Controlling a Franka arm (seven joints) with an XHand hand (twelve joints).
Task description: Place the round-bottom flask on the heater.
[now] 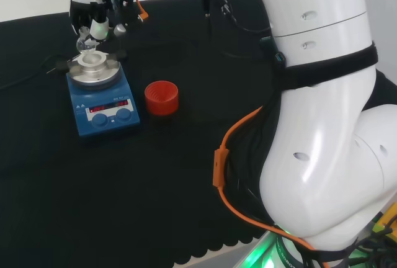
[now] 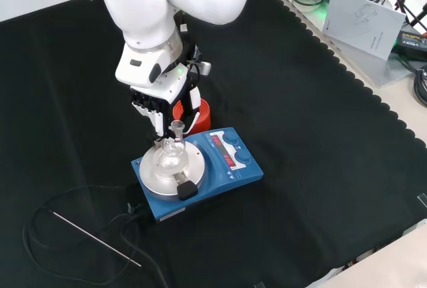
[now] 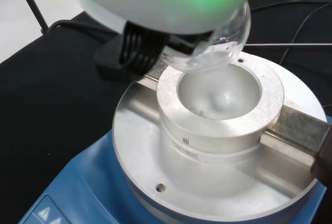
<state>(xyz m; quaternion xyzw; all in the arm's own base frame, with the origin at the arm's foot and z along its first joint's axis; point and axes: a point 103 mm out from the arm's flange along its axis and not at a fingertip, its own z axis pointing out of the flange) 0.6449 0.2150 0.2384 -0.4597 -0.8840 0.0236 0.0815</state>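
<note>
Flask position: round-bottom flask (image 2: 171,157) held just below the hand (image 2: 155,107), neck up, bulb down.

Hand state: fingers curled round the neck, pinching it near the mouth; bulb left free.

Key relation — bulb versus heater (image 2: 197,171): in the wrist view, bulb (image 3: 212,45) hangs just above the bowl-shaped well of the aluminium block (image 3: 220,112), offset toward 1 rim, apparently not yet seated. Contact with the rim cannot be ruled out from these views.

Long axis: close to upright in the front view, tilted slightly off vertical, neck mouth toward the palm.

Judged requirement for the coming move: small sideways correction to centre the bulb over the well, then straight descent along the flask axis — release only once seated.

Nearby: red ribbed ring (image 1: 161,97) beside the heater, behind the hand in the front view.
</note>
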